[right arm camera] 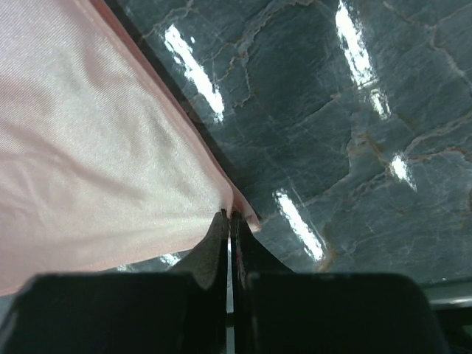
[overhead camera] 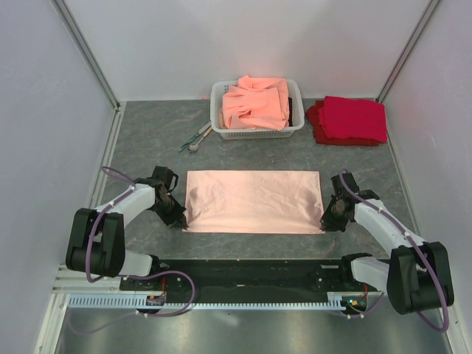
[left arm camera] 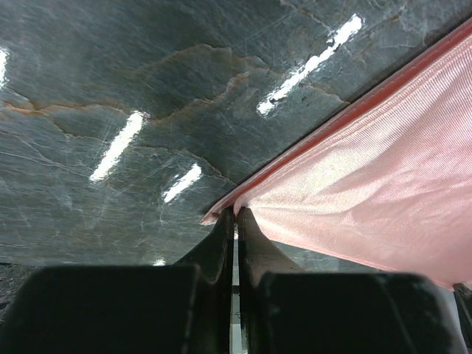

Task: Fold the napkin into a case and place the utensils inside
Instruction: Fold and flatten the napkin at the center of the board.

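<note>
Worktop: a dark grey, marble-veined worktop [overhead camera: 147, 140] carries everything shown.
Left arm: the white-and-black left arm [overhead camera: 125, 203] is held low, reaching toward the near left corner of the napkin.
Left jaws: the left jaws are pressed together. In the left wrist view the black fingertips [left arm camera: 223, 230] are seen pinching the corner of the pink cloth [left arm camera: 369, 199] just above the stone.
Utensils: the utensils [overhead camera: 195, 139], a silvery metal spoon and thin teal-handled pieces, are bunched aslant on the worktop by the basket's near left corner, well apart from the napkin.
Napkin: the thin, plain pale-pink cloth napkin [overhead camera: 254, 200] is spread flat as a wide rectangle at the middle of the worktop, between the two arms. Slight wrinkles are seen toward its left end, and a darker pink strip is seen along its edge in the left wrist view.
Basket: a white slotted plastic basket [overhead camera: 218, 110] stands beyond the napkin, at the far middle.
Salmon cloths: crumpled orange-salmon cloths [overhead camera: 254, 103] are heaped inside the basket, rising above its rim.
Right jaws: the right jaws are pressed together. In the right wrist view the near right corner of the pink fabric [right arm camera: 96, 147] is gripped between the dark fingertips [right arm camera: 215, 232].
Red cloths: deep red folded cloths [overhead camera: 350, 119] are stacked on the worktop just right of the basket.
Right arm: the white-and-black right arm [overhead camera: 380, 221] is angled in low from the right.
</note>
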